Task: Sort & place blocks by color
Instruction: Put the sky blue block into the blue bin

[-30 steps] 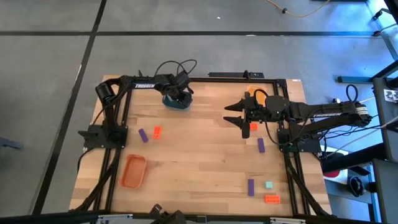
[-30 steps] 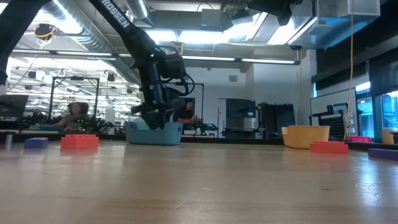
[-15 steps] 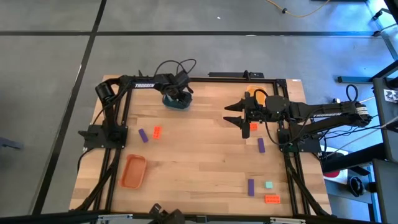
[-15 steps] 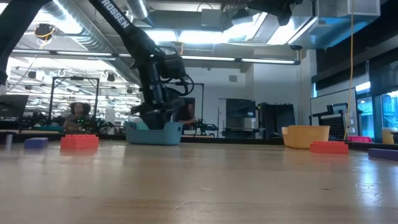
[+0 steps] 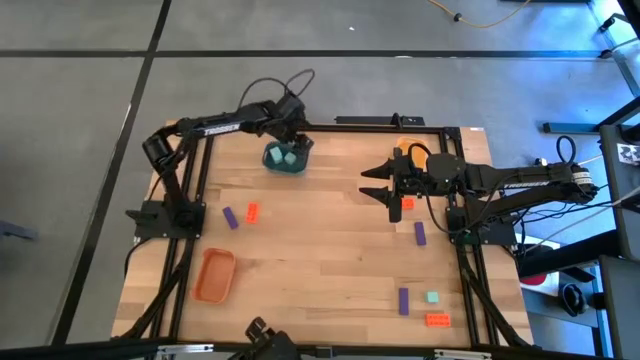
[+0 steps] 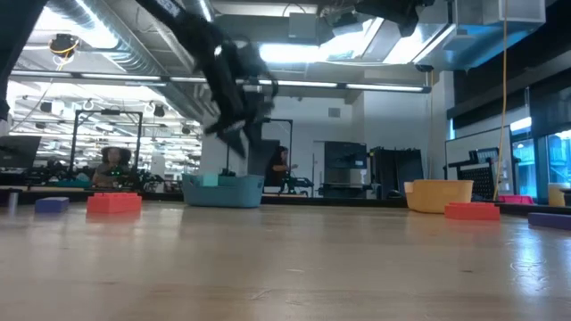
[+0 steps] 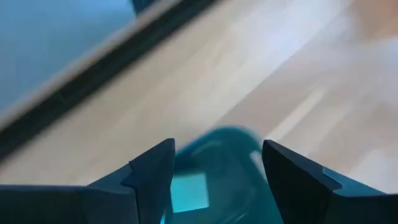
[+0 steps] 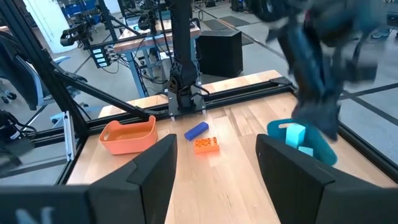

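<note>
My left gripper (image 7: 217, 180) hangs open above the blue tray (image 5: 276, 162) at the table's far left, blurred in the low view (image 6: 236, 134). Pale teal blocks (image 5: 290, 155) lie inside the tray; one (image 7: 189, 190) shows between the fingers, below them. My right gripper (image 5: 372, 182) waits open high over the table's far right, nothing between its fingers (image 8: 217, 168). An orange-red block (image 5: 407, 203) lies on the table under that arm.
The yellow tray (image 5: 404, 148) stands at the far right, partly under the right arm, and the orange tray (image 5: 214, 275) at the near left. Loose purple (image 5: 231, 217) and orange-red (image 5: 252, 211) blocks lie left; purple (image 5: 419, 232), teal (image 5: 432, 297) and orange-red (image 5: 437, 320) ones right.
My left gripper has risen quickly out of the blue tray, where it stood low a second ago, and now hangs clear above it. The teal blocks in the tray have come into sight under it.
</note>
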Motion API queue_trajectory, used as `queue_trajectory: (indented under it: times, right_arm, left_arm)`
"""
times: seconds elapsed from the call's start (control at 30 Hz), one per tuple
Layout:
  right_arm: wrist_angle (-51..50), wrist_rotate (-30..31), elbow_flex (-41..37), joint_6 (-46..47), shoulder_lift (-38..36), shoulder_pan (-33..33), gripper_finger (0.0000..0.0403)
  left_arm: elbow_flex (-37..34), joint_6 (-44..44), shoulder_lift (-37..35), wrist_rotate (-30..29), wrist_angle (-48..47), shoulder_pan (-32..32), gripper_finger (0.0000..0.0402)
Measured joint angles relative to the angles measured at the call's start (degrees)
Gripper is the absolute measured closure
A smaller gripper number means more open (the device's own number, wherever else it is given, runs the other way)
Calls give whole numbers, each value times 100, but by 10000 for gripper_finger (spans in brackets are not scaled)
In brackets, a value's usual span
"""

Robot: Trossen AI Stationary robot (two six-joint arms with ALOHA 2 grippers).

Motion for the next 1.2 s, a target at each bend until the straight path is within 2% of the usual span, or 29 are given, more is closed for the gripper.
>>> queue_trajectory:
  times: [0.17, 0.3, 0.53, 0.73, 0.9, 1.0, 1.2]
  right_arm:
    - [24, 0, 0, 3, 0, 2, 181]
    - [59, 2, 0, -3, 0, 1, 181]
    - [57, 0, 0, -15, 0, 0, 181]
    - [57, 0, 0, -17, 0, 0, 181]
    - [59, 0, 0, -17, 0, 0, 181]
    - [59, 0, 0, -17, 0, 0, 181]
    - [57, 0, 0, -17, 0, 0, 181]
  left_arm:
    - [277, 194, -755, 162, 339, -133, 167]
    - [-31, 292, -1672, 463, 1070, -539, 169]
    - [-1573, 133, -3363, 368, 2917, -1728, 172]
    - [-2980, 52, -4467, 139, 4415, -2746, 172]
    - [-3631, 142, -5017, -115, 4789, -3164, 172]
    - [-3727, 188, -5223, -310, 4777, -3236, 172]
    - [-3738, 516, -5337, -323, 4804, -3235, 172]
